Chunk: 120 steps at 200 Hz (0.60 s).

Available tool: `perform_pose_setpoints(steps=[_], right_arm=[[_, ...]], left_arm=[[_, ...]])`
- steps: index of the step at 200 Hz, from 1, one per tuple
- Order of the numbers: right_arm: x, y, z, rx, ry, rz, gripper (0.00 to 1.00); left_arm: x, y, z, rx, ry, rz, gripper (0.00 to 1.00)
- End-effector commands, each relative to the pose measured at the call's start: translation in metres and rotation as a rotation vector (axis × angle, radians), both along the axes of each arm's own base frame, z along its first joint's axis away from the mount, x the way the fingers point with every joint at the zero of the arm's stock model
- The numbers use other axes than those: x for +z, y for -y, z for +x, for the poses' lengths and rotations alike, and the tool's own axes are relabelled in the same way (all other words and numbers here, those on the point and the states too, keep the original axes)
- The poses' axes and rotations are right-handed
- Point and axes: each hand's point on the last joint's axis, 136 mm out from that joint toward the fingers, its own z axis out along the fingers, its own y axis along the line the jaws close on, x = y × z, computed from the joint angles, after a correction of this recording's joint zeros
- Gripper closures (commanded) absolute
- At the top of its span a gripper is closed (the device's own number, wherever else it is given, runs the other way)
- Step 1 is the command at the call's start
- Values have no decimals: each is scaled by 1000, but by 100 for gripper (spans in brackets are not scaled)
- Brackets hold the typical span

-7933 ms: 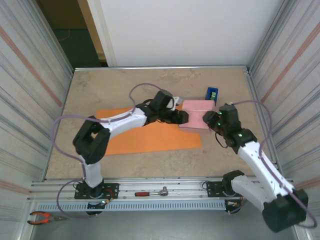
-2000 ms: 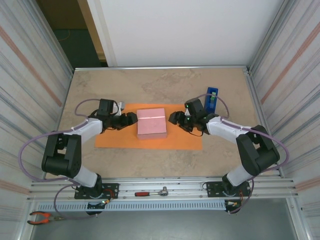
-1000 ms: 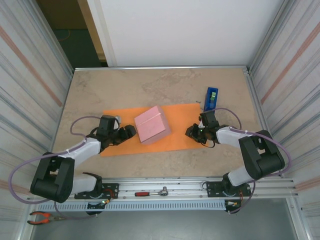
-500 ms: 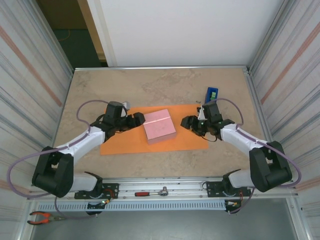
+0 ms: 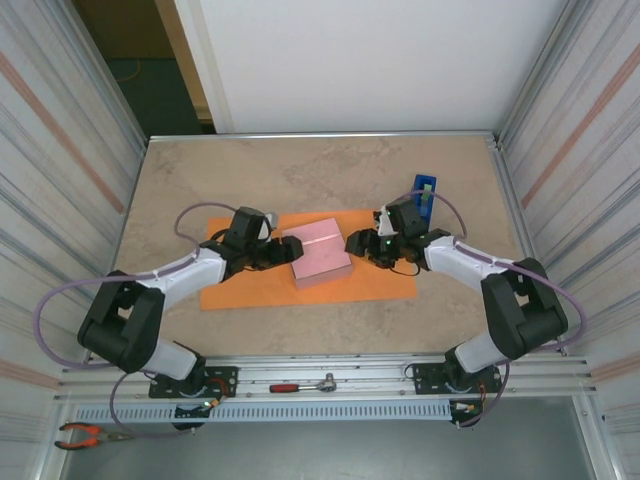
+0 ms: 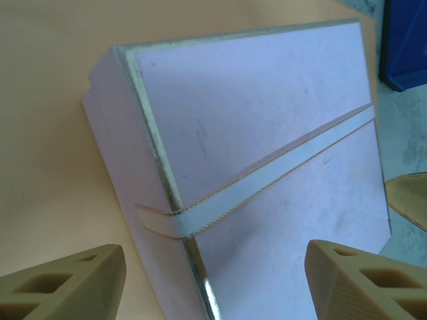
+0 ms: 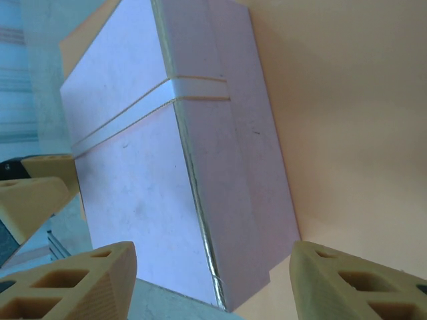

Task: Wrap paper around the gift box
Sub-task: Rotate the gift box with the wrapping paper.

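Note:
The pale pink gift box [image 5: 318, 252], crossed by a thin white ribbon, lies flat on the orange paper [image 5: 240, 285], which is spread flat on the table. My left gripper [image 5: 283, 250] is at the box's left edge, jaws open. In the left wrist view the box [image 6: 267, 133] has its left edge between the open fingertips [image 6: 67, 283] of that gripper [image 6: 213, 287]. My right gripper [image 5: 357, 245] is open at the box's right side. The right wrist view has the box [image 7: 133, 167] and paper [image 7: 347, 120] just beyond that open gripper [image 7: 213, 283].
A blue tape dispenser [image 5: 424, 192] stands upright just behind the right gripper, off the paper's far right corner. A ratchet wrench [image 5: 303, 384] lies on the front rail and pliers [image 5: 85, 433] at the front left. Metal frame walls close both sides.
The box, skewed a second ago, still lies at an angle to the sheet. Both grippers have moved inward to its left and right sides. The right gripper has opened.

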Motion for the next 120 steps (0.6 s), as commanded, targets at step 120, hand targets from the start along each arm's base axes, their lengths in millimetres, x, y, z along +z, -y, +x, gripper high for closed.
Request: perform_pose_setpoints(steps=[120], right_arm=[[22,-35,18,15,55,50,73]], left_arm=[[41,42,38,-158,114,-63,35]])
